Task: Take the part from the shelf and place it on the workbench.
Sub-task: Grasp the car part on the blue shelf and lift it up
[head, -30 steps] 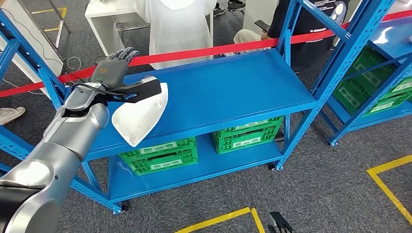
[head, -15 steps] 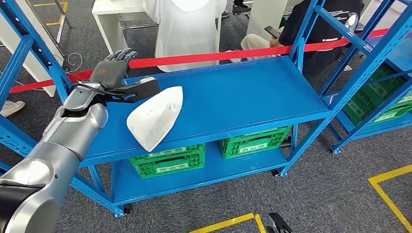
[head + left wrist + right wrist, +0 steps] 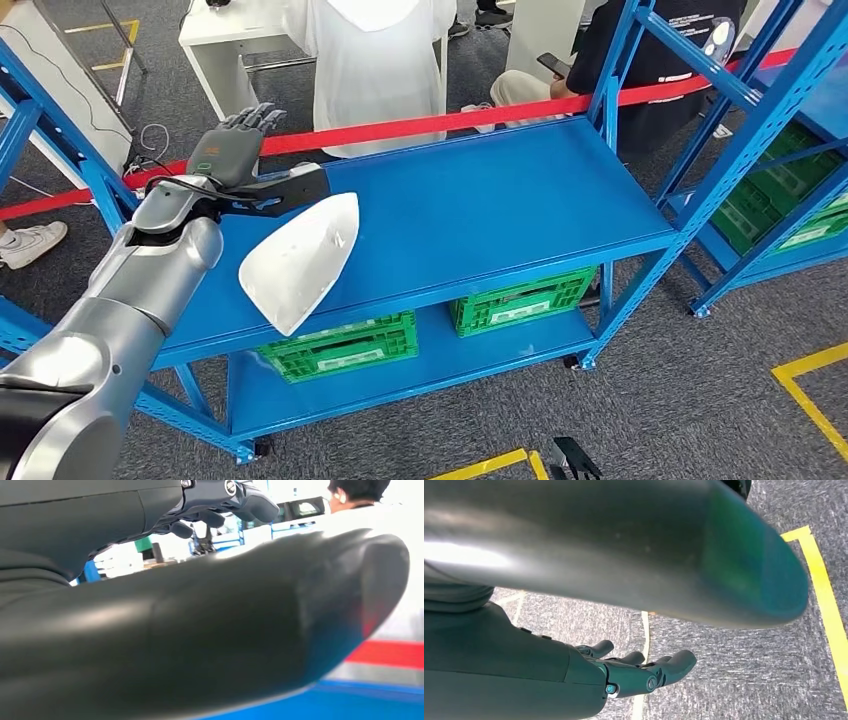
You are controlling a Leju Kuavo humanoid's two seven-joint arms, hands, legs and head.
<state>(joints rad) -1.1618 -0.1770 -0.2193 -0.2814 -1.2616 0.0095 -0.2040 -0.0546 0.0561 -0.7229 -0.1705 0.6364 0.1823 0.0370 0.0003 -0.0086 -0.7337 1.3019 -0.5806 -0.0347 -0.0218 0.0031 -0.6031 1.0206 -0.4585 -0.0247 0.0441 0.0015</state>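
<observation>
Over the blue shelf [image 3: 480, 200], white part [image 3: 298, 260] apparently beneath left hand [image 3: 232, 152].

Grey speckled carpet [image 3: 660, 400] is covering the floor, marked with yellow tape lines [image 3: 812, 395]. A red barrier ribbon [image 3: 450, 120] is stretching across the room. Beyond it, a white table [image 3: 215, 40] is standing, and people are waiting nearby, one in white [image 3: 375, 60], one seated in black [image 3: 660, 50].

Painted metal, smooth plastic, rough carpet

The shelf [image 3: 480, 200] was glossy blue painted metal; the white part [image 3: 297, 262] looked smooth and matt; the crates [image 3: 340, 345] were green plastic; the floor [image 3: 700, 400] was rough grey carpet.
</observation>
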